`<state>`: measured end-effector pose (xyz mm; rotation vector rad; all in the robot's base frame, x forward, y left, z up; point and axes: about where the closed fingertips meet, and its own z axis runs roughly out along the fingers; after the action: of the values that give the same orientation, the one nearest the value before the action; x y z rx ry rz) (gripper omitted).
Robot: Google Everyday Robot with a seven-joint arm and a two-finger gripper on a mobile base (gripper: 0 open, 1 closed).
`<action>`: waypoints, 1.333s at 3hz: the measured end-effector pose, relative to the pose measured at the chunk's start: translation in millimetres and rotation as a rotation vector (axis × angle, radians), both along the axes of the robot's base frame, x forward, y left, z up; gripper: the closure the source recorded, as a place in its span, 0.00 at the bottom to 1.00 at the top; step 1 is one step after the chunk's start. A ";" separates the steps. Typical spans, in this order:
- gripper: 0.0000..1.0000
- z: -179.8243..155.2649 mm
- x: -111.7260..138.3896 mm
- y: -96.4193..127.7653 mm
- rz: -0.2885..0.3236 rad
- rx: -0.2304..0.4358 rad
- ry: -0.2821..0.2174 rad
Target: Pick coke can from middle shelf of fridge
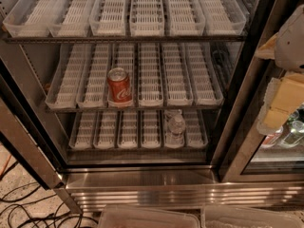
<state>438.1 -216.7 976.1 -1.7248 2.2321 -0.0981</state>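
The coke can, red with white script and a silver top, stands upright at the front of the third lane tray from the left on the middle shelf of the fridge. The fridge door is open. My gripper, white with yellowish parts, hangs at the right edge of the camera view, in front of the right door frame. It is well to the right of the can, apart from it, and holds nothing that I can see.
A clear bottle lies in a tray on the bottom shelf. The top shelf carries white trays with nothing in them. A dark door edge juts out at the left. Cables lie on the floor. Two clear bins sit below.
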 end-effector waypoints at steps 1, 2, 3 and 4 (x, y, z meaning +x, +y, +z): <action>0.00 -2.0 0.9 1.9 0.000 0.002 -0.005; 0.00 -24.0 2.9 9.9 0.004 0.012 0.011; 0.00 -67.2 17.4 20.8 0.018 0.014 0.054; 0.00 -107.4 34.7 39.5 0.065 0.057 0.078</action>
<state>472.8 -177.2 868.7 -1.7984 2.2081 0.0479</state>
